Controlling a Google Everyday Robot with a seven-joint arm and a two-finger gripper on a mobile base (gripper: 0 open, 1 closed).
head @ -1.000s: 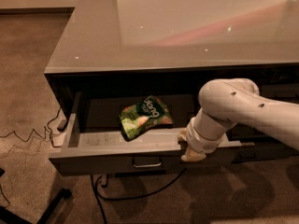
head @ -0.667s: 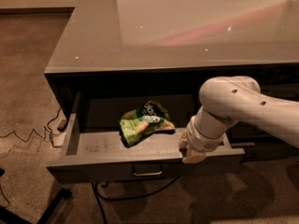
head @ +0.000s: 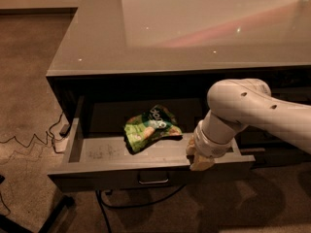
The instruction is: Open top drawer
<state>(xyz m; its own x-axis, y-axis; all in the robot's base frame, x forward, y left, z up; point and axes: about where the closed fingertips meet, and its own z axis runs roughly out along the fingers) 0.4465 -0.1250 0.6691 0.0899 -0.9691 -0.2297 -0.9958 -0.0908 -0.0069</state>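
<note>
The top drawer [head: 97,170] is a wide dark grey drawer under the grey counter, pulled well out toward me. Its lighter grey floor shows, with a low left side wall and a small metal pull [head: 153,180] at the centre of its front. A green snack bag [head: 150,127] lies inside near the middle. My gripper [head: 200,158] hangs from the white arm [head: 243,110] at the drawer's front rim, right of the pull, against the top edge of the front.
The grey glossy counter top [head: 194,28] spans the upper view. Brown carpet lies to the left and front. A white power strip [head: 60,140] and cables lie on the floor by the left side. A dark cable [head: 141,203] runs under the drawer.
The drawer has slid further out toward me, showing more of its floor and the bag. My gripper has barely moved.
</note>
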